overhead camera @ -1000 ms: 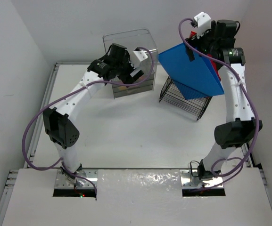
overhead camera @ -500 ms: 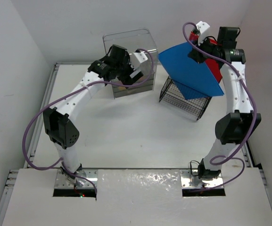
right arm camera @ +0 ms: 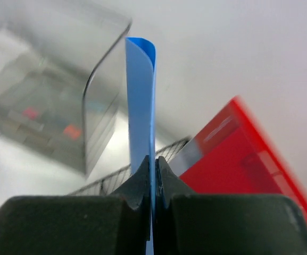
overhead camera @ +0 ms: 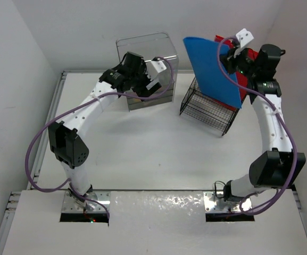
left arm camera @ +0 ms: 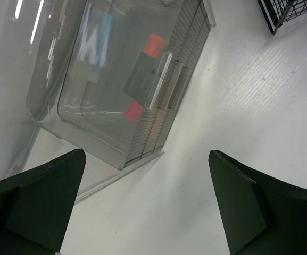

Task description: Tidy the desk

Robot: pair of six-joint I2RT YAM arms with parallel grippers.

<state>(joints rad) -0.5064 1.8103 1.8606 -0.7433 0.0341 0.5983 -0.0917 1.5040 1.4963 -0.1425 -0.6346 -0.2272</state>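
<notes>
On the white desk [overhead camera: 142, 143] a black wire basket [overhead camera: 209, 111] stands at the back right. My right gripper [overhead camera: 231, 59] is shut on the edge of a blue folder [overhead camera: 212, 71], which stands nearly upright over the basket. In the right wrist view the blue folder [right arm camera: 141, 101] runs edge-on between the closed fingertips of the right gripper [right arm camera: 153, 162], with a red folder [right arm camera: 238, 154] just to its right. My left gripper [overhead camera: 152, 85] hangs open in front of a clear plastic drawer box [overhead camera: 145, 69]. Nothing lies between the fingers of the left gripper [left arm camera: 147, 159].
The red folder [overhead camera: 247, 64] leans behind the blue one at the wall. The clear drawer box [left arm camera: 121, 79] holds small red and dark items. White wall panels close in the desk on the left, back and right. A corner of the wire basket [left arm camera: 291, 10] shows.
The right gripper has shut on the blue folder and swung it from a slant to nearly upright, with the wrist moving slightly toward the front of the desk. The left arm has stayed almost still.
</notes>
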